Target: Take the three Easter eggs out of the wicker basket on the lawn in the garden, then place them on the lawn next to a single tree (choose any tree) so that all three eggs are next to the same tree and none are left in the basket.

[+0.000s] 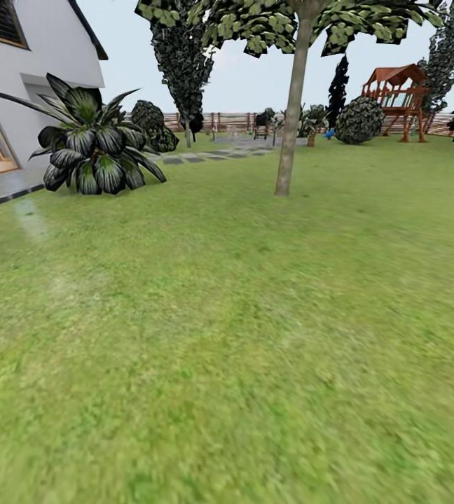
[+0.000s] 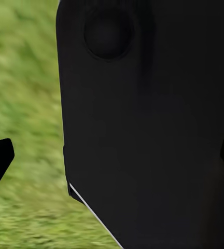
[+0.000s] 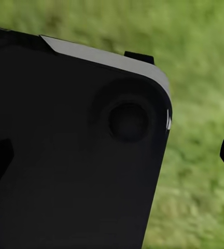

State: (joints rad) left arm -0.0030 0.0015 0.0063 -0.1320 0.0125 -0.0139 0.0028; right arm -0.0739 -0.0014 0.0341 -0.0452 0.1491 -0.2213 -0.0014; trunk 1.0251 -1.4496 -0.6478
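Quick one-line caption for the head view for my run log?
Head view across the lawn toward a pale-trunked tree, spiky plant by the white house, playset beyond.

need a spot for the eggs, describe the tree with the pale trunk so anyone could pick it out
Start from the white house at the left and cross the lawn to mid-picture. There the tree rises straight out of open grass, well ahead of the fence. Its slender, bare grey-tan trunk sets it apart from the spiky-leaved plant by the house and the dark trees behind.

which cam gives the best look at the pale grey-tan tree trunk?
Head view: the straight pale grey-tan tree trunk stands on the mottled green lawn, with foliage above. Both wrist views show blurred grass beside a black robot part, no trunk.
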